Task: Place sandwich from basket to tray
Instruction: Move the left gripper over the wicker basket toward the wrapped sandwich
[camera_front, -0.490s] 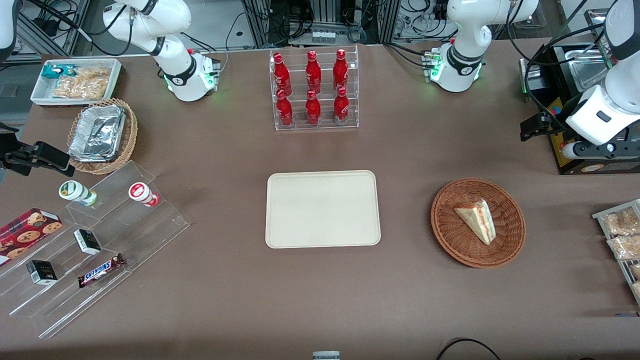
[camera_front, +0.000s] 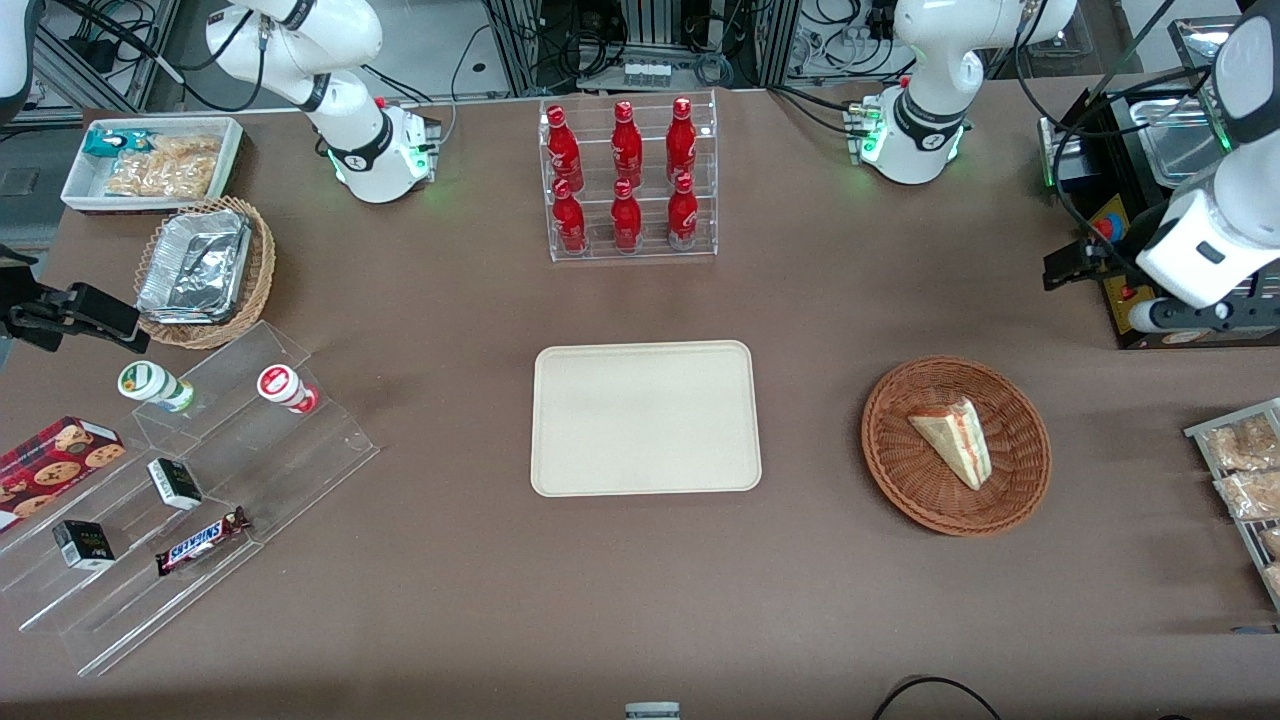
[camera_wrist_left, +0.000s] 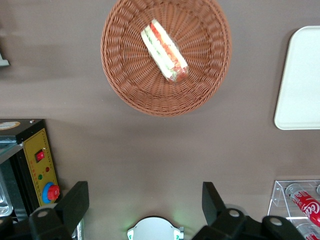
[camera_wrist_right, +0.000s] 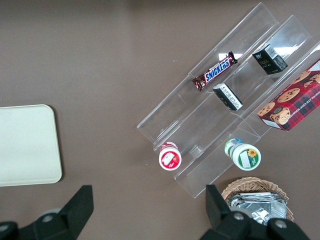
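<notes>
Take the basket (camera_front: 956, 446) as your reference. The gripper (camera_wrist_left: 145, 202) hangs high above the table (camera_front: 800, 600), well apart from the basket and farther from the front camera than it, toward the working arm's end. Its fingers (camera_wrist_left: 75, 202) stand wide apart and hold nothing.

Risks, as judged from this position:
- The whole descent remains — if you come down off-centre, a fingertip may land on the woven rim and tip or drag the basket.
- The sandwich (camera_front: 953, 441) lies in the basket's middle, on its side and skewed; if the jaws are not turned to match, they may close on a corner and let it pivot out.
- Soft bread will likely crush under a hard close, and the wrapper looks slick.

Materials, largest first:
- Table: flat brown matte cover.
- Tray (camera_front: 645, 418): smooth cream plastic rectangle with rounded corners and a low rim — near the basket, toward the parked arm's end, with nothing on it.
- Basket: round, shallow, reddish-brown ribbed wicker.
- Sandwich: pale triangular wedge, red and green layers along the cut edge.
</notes>
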